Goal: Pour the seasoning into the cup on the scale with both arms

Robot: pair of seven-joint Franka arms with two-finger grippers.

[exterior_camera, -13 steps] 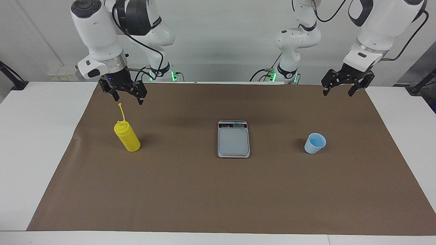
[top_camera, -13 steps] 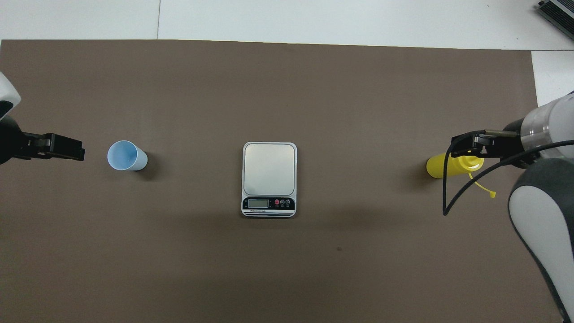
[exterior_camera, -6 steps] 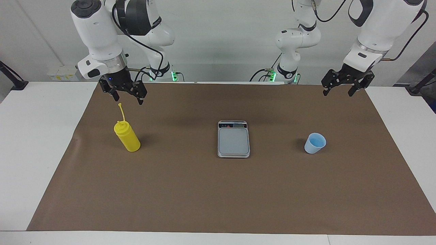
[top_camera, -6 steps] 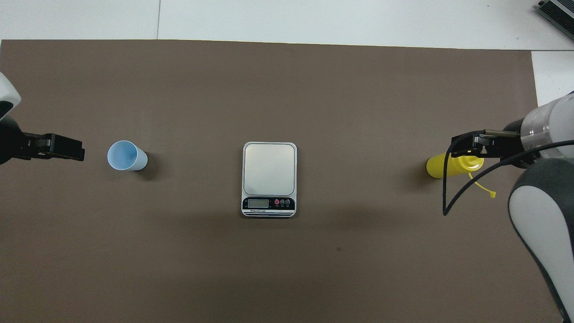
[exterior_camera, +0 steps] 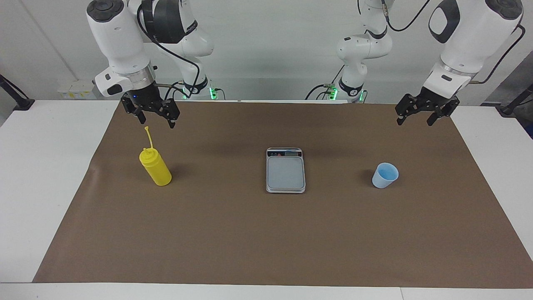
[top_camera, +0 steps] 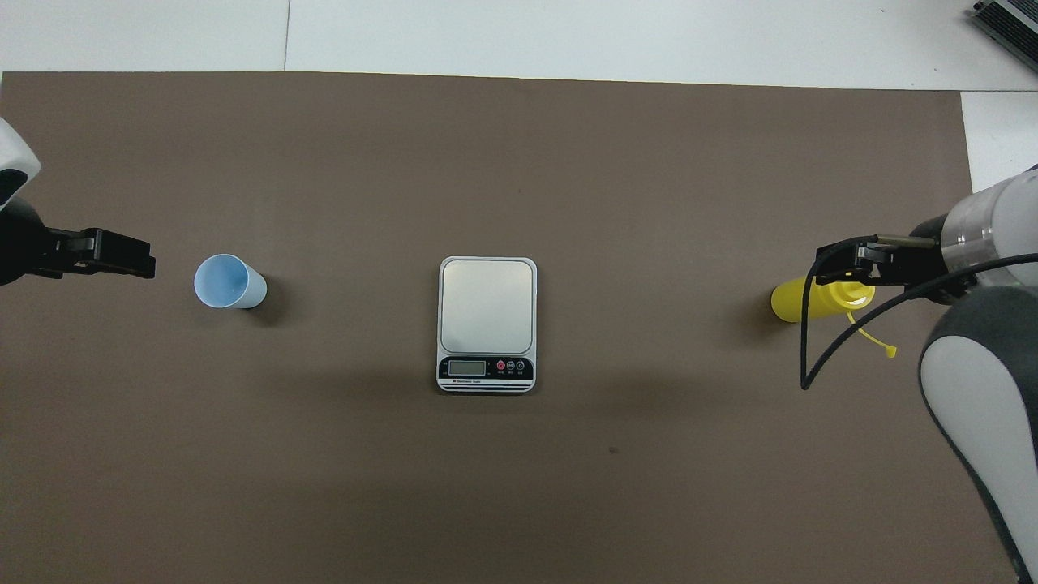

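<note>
mat: brown sheet (exterior_camera: 266, 233) under everything
scale (exterior_camera: 285, 171): between both grippers, bare
right gripper (exterior_camera: 157, 121): jaws spread, empty, above squeeze bottle (exterior_camera: 155, 167)
left gripper (exterior_camera: 415, 120): jaws spread, empty, cup (exterior_camera: 384, 175) below, apart

You have open mat between scale (exterior_camera: 285, 171), cup (exterior_camera: 384, 175) and bottle (exterior_camera: 155, 166); only the bottle stands tall.
</note>
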